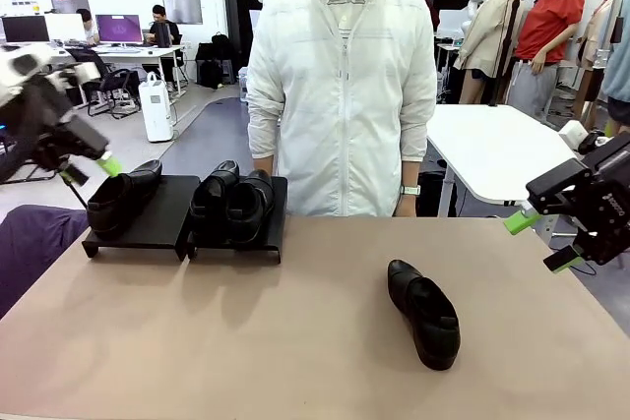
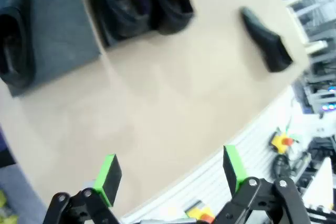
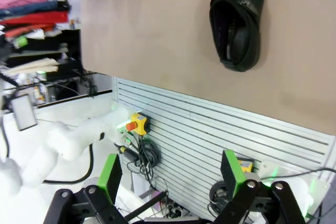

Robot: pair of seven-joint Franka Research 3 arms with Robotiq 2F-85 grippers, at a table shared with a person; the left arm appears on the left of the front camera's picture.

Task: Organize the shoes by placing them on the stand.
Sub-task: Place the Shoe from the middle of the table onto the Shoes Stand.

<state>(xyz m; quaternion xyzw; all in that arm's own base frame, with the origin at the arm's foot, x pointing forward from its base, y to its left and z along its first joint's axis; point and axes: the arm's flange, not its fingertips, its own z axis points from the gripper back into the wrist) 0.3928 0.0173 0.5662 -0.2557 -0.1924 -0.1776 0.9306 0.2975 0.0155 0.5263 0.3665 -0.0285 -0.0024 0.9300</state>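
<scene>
Three glossy black loafers sit on the matte stand at the worktop's far left corner. The fourth loafer lies loose near the right edge, long axis running far-to-near, toe toward the far edge. Right gripper is nearer, hanging off the right edge, jaws wide, empty. Left gripper beside the stand, also wide, empty.

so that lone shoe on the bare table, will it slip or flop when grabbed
The lone shoe looks glossy, so green pads may slide on its upper. Its open collar, seen in the right wrist view, probably flexes if pinched. Lying flat on its sole on the table, it should not roll.
</scene>
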